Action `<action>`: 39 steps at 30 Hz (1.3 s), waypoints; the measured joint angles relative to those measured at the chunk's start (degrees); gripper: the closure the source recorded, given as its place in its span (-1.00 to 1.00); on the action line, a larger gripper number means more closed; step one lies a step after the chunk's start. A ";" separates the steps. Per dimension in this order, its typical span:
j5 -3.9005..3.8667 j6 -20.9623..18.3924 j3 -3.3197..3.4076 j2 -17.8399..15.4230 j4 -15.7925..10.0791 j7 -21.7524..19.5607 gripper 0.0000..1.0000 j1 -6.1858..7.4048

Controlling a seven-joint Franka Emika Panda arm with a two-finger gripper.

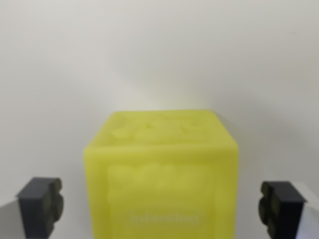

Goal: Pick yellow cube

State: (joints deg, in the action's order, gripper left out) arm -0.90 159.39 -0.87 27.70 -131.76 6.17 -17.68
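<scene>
A yellow cube (162, 174) fills the lower middle of the wrist view, blurred by closeness, with raised relief on its top and front faces. It rests on a white surface. My gripper (162, 206) is open, and the cube sits between its two dark fingertips. One fingertip (41, 205) shows at the wrist view's left and the other (281, 206) at the wrist view's right. A gap of white surface separates each pad from the cube's sides, so neither touches it. The cube's lower edge is cut off by the frame.
The white surface (159, 55) spreads evenly behind and around the cube, with a faint yellow glow just beyond its far edge. No other object shows.
</scene>
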 joint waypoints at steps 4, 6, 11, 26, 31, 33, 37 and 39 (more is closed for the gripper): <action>-0.11 0.74 0.00 1.02 0.27 0.00 -1.00 -0.03; -0.17 1.10 0.00 1.53 0.42 0.00 -1.00 -0.04; -0.33 1.94 0.01 2.75 0.77 0.00 -1.00 -0.08; -0.47 1.94 0.00 2.71 0.76 0.01 1.00 -0.13; -0.45 1.07 -0.01 1.47 0.38 0.09 1.00 -0.13; -0.41 0.71 -0.01 0.94 0.24 0.12 1.00 -0.13; -0.33 -0.03 -0.01 -0.08 -0.05 0.19 1.00 -0.11; -0.29 -0.41 -0.01 -0.60 -0.18 0.22 1.00 -0.10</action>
State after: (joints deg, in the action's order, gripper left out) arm -1.18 158.98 -0.88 27.10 -131.94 6.39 -17.78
